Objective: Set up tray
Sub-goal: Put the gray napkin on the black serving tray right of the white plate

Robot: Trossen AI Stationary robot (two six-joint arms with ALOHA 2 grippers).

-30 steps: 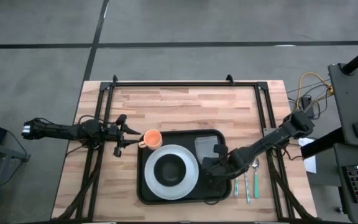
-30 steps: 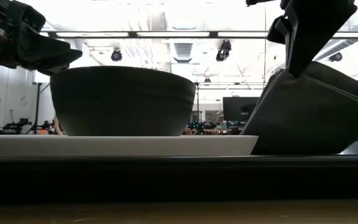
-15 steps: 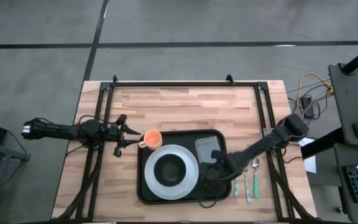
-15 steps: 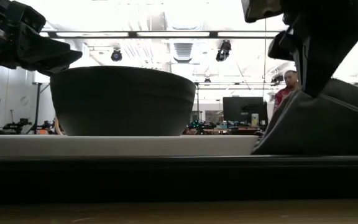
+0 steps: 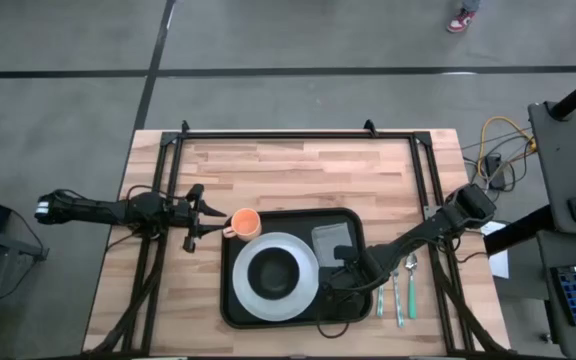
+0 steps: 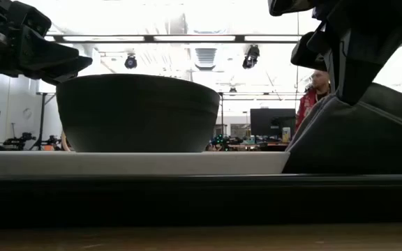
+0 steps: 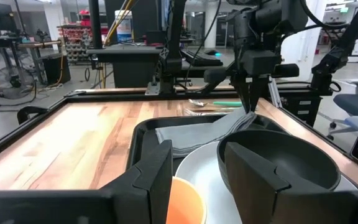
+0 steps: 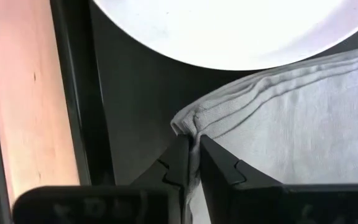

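While my right tool (image 8: 192, 163) pinches the grey napkin (image 5: 332, 238) on the tray (image 5: 268, 315), left tool (image 5: 200, 213) part-open beside the orange cup (image 5: 245, 222).

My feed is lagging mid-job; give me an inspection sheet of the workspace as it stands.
Surface: wooden table, far half bare.
Job's things: black tray holds white plate, dark bowl, grey napkin.
Clutter: orange cup at the tray's corner; cutlery beside the tray.
Claws: right claw pinches the napkin's edge; left claw beside the cup.
Cables: bundle off the table's right side.
Surroundings: person behind.
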